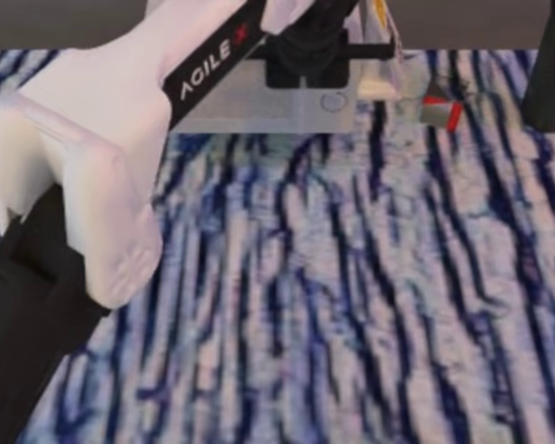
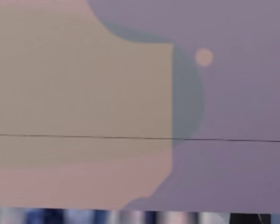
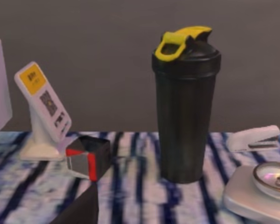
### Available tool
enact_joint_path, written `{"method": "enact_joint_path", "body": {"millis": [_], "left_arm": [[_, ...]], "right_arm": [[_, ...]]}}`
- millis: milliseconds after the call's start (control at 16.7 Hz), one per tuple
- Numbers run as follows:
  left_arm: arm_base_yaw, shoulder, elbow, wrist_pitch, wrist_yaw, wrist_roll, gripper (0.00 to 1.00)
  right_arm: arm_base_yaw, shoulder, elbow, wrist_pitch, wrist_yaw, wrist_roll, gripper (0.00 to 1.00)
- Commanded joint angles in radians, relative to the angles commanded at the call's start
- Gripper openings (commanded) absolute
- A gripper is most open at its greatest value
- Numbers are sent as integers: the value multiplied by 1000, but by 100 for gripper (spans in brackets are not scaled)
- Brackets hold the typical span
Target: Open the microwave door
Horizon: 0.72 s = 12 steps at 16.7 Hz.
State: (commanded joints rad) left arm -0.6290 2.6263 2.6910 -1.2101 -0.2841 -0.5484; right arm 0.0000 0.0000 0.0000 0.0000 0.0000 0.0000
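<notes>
left arm reaches to far edge | left gripper (image 1: 307, 57) at light grey boxy microwave (image 1: 259, 109), far centre-left, long axis left-right, front facing near side | finger state: cannot tell | right arm parked near right

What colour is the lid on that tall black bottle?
Yellow: the shaker bottle has a yellow flip lid on its black cap, clearest in the right wrist view.
</notes>
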Motion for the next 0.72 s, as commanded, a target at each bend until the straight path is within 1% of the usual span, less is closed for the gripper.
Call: {"method": "enact_joint_path", "body": {"millis": [480, 720], "left_arm": [[-4, -168, -324, 163, -17, -20, 0], [-5, -191, -362, 186, -19, -23, 0]], "right_arm": [[0, 0, 0, 0, 0, 0, 100], [0, 0, 0, 0, 0, 0, 100]]}}
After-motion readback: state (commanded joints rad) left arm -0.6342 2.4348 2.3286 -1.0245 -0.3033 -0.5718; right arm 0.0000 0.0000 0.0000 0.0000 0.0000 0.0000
